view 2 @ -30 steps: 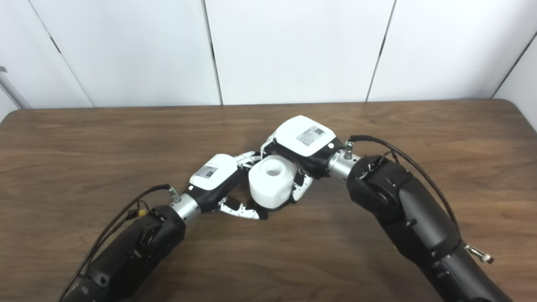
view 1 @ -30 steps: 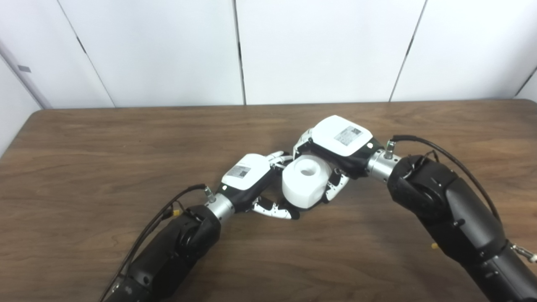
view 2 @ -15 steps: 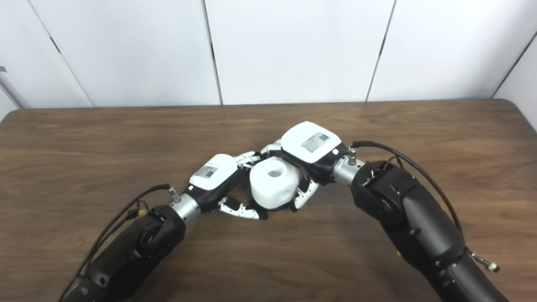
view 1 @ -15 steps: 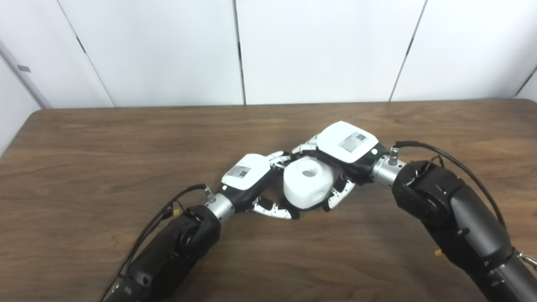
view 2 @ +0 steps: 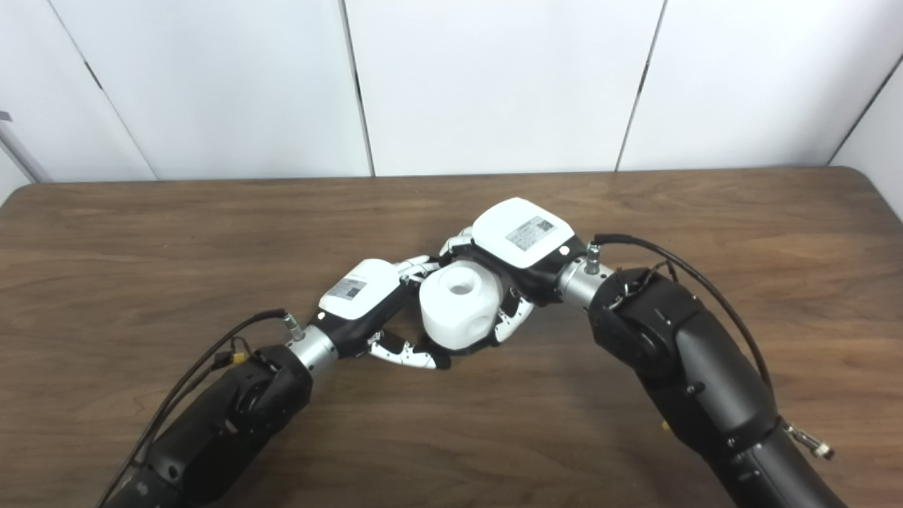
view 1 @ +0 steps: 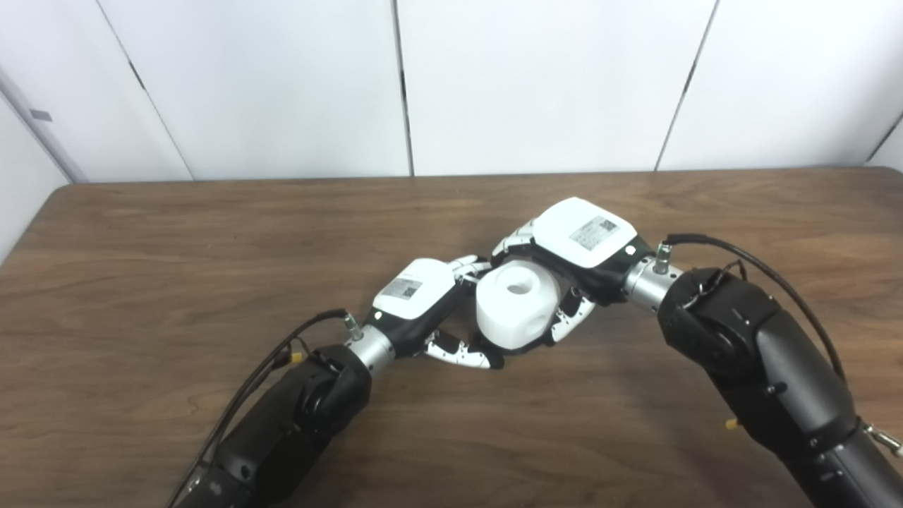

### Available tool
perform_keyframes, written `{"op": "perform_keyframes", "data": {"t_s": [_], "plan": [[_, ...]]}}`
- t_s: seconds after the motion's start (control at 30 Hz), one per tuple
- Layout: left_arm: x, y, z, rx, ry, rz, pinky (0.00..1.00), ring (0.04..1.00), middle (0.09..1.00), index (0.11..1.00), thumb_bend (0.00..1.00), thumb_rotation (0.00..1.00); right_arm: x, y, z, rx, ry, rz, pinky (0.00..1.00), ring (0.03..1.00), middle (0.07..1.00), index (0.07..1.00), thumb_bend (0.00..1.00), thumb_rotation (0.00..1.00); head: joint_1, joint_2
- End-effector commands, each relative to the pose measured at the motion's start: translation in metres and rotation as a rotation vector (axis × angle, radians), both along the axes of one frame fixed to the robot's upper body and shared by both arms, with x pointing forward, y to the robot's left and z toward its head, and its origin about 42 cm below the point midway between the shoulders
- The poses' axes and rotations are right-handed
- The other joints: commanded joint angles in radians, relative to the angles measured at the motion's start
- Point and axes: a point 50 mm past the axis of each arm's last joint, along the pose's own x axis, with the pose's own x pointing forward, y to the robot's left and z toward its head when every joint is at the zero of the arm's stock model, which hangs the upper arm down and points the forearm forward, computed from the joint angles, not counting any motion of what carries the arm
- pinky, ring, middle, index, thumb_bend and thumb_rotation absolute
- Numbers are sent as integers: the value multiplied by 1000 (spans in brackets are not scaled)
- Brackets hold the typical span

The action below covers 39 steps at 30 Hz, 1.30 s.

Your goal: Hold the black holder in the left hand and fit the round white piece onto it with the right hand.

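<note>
White piece [view 1: 515,305]: left eye view, mid-table [view 1: 141,282], clamped in my right hand [view 1: 582,243]; my left hand [view 1: 423,303] touches it, grip unclear; holder hidden. Right eye view: bare wood all around, edges far off.

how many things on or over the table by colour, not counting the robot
white: 1, the round piece
black: 1, a holder mostly hidden under it, only a dark edge showing
total: 2
</note>
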Motion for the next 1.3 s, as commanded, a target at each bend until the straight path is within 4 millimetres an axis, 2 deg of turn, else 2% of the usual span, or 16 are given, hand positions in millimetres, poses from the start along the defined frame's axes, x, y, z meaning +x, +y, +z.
{"op": "perform_keyframes", "data": {"t_s": [0.0, 0.17, 0.3, 0.47, 0.87, 1.17, 1.27], "plan": [[-18, 10, -39, 146, 181, -6, 808, 935, 890, 484, 524, 71, 5, -1, 15, 28, -59, 2, 718, 779, 770, 745, 855, 232, 0, 1], [-17, 9, -39, 145, 182, -3, 810, 934, 888, 484, 524, 70, 7, -5, 23, -14, -32, -24, 743, 804, 795, 785, 880, 250, -6, 0], [-17, 9, -40, 146, 181, -3, 812, 931, 888, 484, 524, 70, 7, -16, 34, -97, 66, -82, 832, 906, 903, 924, 966, 256, -6, -1], [-16, 10, -40, 142, 177, -5, 808, 931, 887, 483, 524, 71, 4, -33, 44, -137, 121, -123, 814, 913, 944, 996, 1000, 249, -5, 1], [-15, 13, -39, 139, 173, -7, 813, 934, 888, 483, 524, 71, -1, -60, 53, -144, 127, -183, 732, 883, 960, 1000, 1000, 266, -12, 1], [-16, 13, -40, 142, 174, -9, 810, 933, 888, 484, 524, 71, 1, -77, 51, -80, 96, -219, 687, 852, 926, 1000, 1000, 240, -16, 3], [-16, 13, -40, 140, 181, -4, 812, 934, 888, 484, 524, 71, 0, -85, 51, -8, 42, -248, 596, 775, 849, 865, 927, 210, -19, 2]]}}
